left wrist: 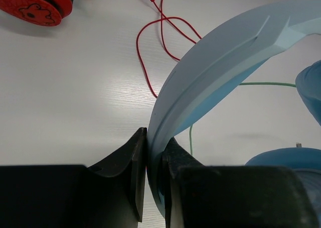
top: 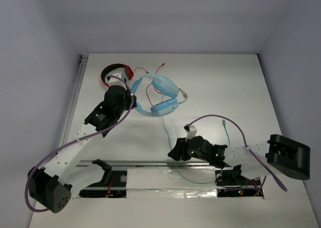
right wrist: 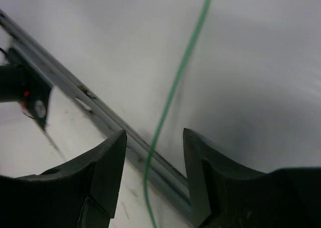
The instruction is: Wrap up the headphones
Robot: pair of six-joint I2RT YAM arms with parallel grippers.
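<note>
The light blue headphones (top: 159,95) hang in the air above the back middle of the table, ear cups to the right. My left gripper (top: 126,89) is shut on the headband (left wrist: 225,52), pinched between both jaws in the left wrist view (left wrist: 154,160). The thin green cable (top: 167,132) runs from the headphones toward the near edge, loops, and rises to its plug end (top: 223,121). My right gripper (top: 175,152) is open over this cable. In the right wrist view the cable (right wrist: 173,97) passes between the spread jaws (right wrist: 154,147), touching neither.
Red-and-black headphones (top: 116,71) lie just behind my left gripper, and their red cable (top: 150,82) trails under the blue headband (left wrist: 150,52). A metal rail (top: 150,163) runs along the near edge (right wrist: 75,92). Walls enclose the table on three sides.
</note>
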